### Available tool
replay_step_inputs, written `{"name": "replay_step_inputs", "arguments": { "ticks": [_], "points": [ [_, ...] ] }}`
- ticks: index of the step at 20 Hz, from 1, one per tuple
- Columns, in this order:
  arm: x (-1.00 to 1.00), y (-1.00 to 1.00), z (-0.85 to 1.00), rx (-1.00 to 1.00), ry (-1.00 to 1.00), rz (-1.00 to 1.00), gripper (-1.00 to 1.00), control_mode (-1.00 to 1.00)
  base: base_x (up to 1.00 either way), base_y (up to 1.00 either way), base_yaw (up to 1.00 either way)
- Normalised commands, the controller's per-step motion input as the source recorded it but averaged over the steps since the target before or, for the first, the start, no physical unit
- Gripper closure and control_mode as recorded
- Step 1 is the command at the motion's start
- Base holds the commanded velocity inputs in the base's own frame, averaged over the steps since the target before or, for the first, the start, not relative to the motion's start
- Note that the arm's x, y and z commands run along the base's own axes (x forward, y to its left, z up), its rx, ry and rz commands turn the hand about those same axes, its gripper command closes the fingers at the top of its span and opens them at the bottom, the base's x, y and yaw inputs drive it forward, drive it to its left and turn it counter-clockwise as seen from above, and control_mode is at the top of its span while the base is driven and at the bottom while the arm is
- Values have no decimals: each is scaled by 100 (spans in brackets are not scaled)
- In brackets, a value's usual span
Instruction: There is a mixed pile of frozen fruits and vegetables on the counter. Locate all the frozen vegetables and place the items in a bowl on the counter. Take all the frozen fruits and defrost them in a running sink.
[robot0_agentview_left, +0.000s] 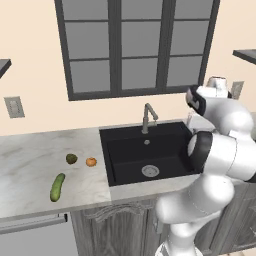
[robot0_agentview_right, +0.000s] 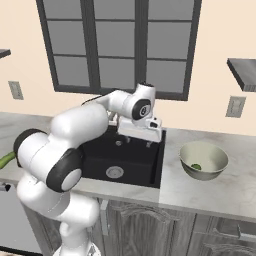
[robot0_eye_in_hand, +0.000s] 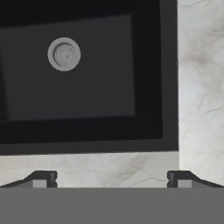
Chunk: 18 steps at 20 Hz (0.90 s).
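Note:
On the counter (robot0_agentview_left: 30, 160) left of the sink (robot0_agentview_left: 130, 155) lie a long green cucumber (robot0_agentview_left: 57, 187), a dull olive-brown ball (robot0_agentview_left: 71, 159) and an orange ball (robot0_agentview_left: 91, 161). To the sink's right stands the pale grey-green bowl (robot0_agentview_right: 212, 172) with a small shiny dark green piece (robot0_agentview_right: 196, 167) inside. My gripper (robot0_agentview_right: 138, 142) hangs over the right part of the black sink (robot0_agentview_right: 135, 160), pointing down. It is open, and in the hand view nothing lies between the fingertips (robot0_eye_in_hand: 41, 179) of the gripper (robot0_eye_in_hand: 111, 180). Below them are the basin (robot0_eye_in_hand: 87, 87) and its round drain (robot0_eye_in_hand: 64, 54).
A grey gooseneck faucet (robot0_agentview_left: 148, 117) rises behind the sink, under a dark-framed window (robot0_agentview_left: 135, 45). Marbled counter (robot0_eye_in_hand: 201, 87) borders the basin. A wall socket (robot0_agentview_right: 234, 106) sits above the bowl's side, and a dark shelf (robot0_agentview_right: 243, 72) juts out higher up.

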Motion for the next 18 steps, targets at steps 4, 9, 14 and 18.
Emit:
{"name": "replay_step_inputs", "arguments": {
  "ticks": [4, 9, 14, 18],
  "points": [
    [0, 61, -14, 0, 2, 0, -100, -100, 0, 0, 0],
    [0, 60, -9, -2, 3, 0, -100, -100, 0, 0, 0],
    [-10, 49, -3, -4, 1, -3, -100, -100, 0, 0, 0],
    [-17, 48, -2, -4, 0, -3, -100, -100, 0, 0, 0]
  ]
}}
